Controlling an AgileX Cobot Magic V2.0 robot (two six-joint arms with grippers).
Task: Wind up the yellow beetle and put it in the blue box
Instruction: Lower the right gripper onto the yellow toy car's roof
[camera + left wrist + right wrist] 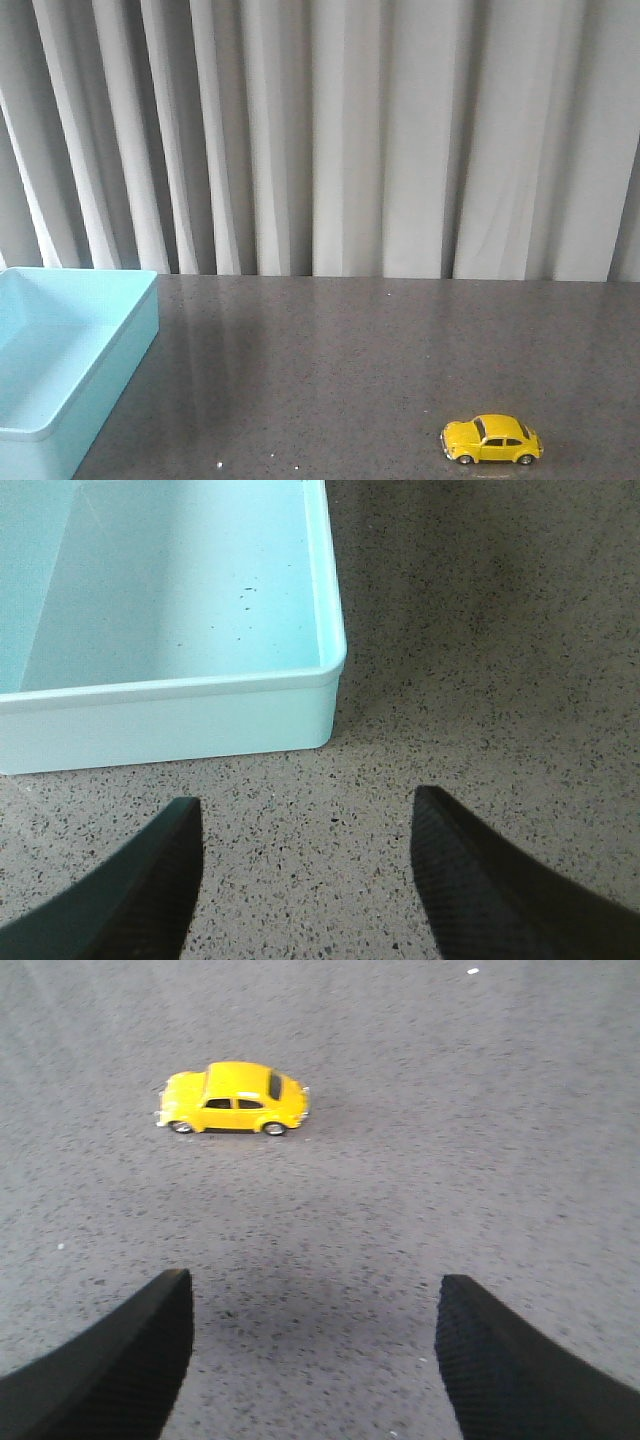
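The yellow beetle (pixel 493 440) stands on its wheels on the dark speckled table near the front right, side-on in the front view. In the right wrist view the beetle (pixel 233 1099) lies well ahead of my open right gripper (pixel 312 1290), nothing between the fingers. The blue box (pixel 60 350) sits at the table's left, its inside bare. My left gripper (pixel 305 805) is open over bare table just short of the box's corner (pixel 325 695). Neither gripper shows in the front view.
The grey speckled tabletop (pixel 360 360) stretches between the box and the beetle. A grey pleated curtain (pixel 340 130) hangs behind the table's far edge.
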